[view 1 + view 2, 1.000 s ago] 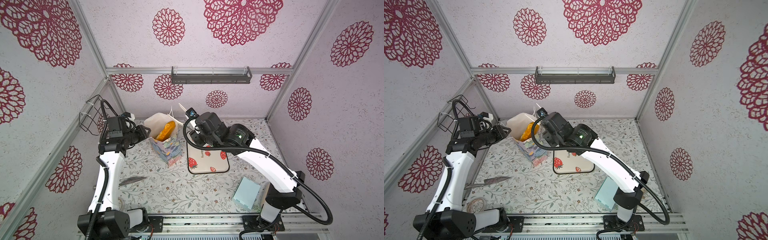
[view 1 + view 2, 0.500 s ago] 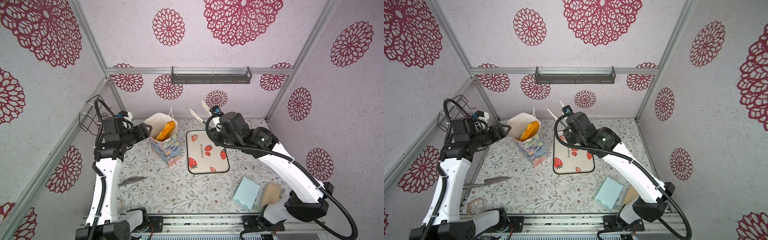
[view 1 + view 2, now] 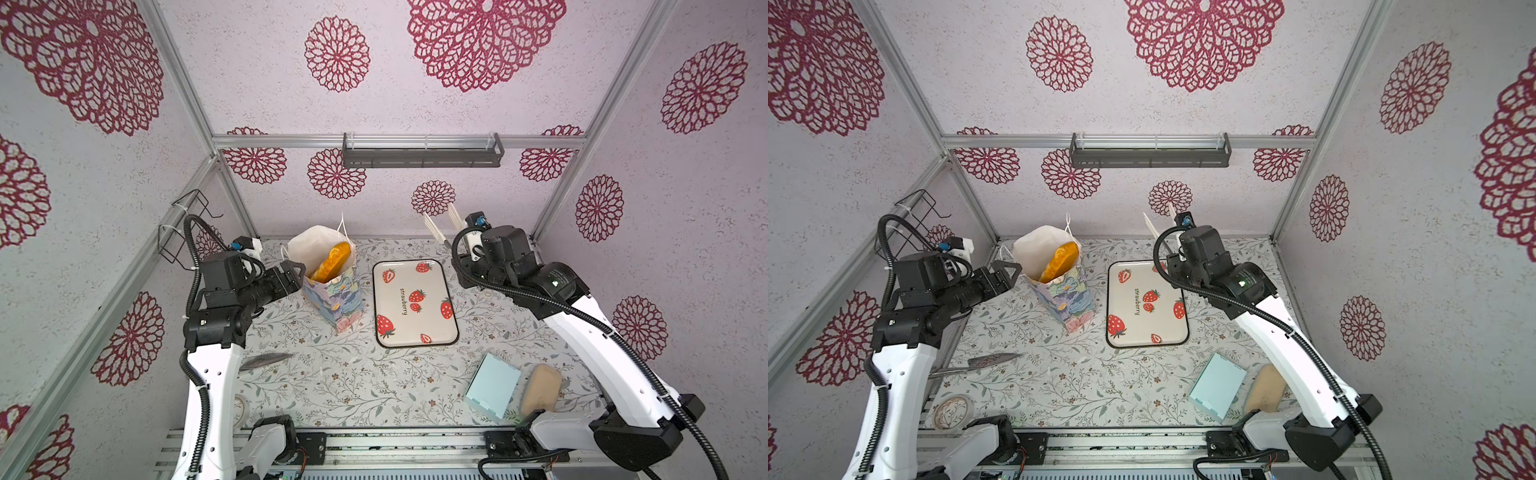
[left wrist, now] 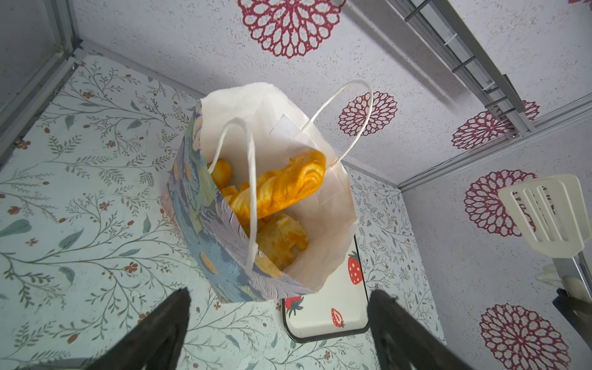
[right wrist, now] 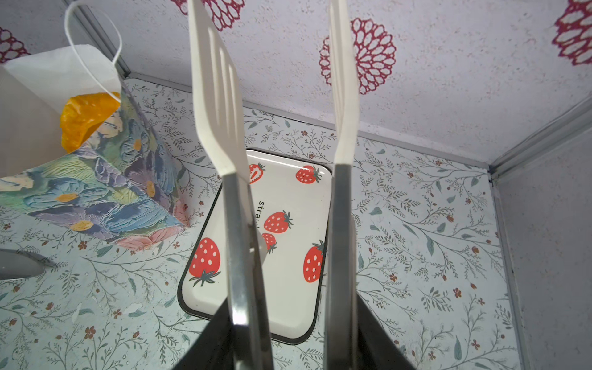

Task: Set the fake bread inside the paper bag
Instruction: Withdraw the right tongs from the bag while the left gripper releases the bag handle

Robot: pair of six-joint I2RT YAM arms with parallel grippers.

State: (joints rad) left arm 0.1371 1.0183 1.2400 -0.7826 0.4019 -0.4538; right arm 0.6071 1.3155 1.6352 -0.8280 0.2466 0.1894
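Glossy golden ridged fake bread (image 4: 282,189) sits inside the tall floral-painted paper bag (image 3: 336,299), far left on the bench (image 3: 332,374). The left claw (image 4: 278,298) gapes wide and empty beside it. The right claw (image 5: 293,339) clamps white slotted steel-armed tongs (image 5: 217,96).

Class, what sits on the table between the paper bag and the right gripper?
The strawberry tray, between paper bag and right gripper, in both top views.

Top views high overhead facing down, wrist views close, all sharing the paper bag (image 3: 334,301)
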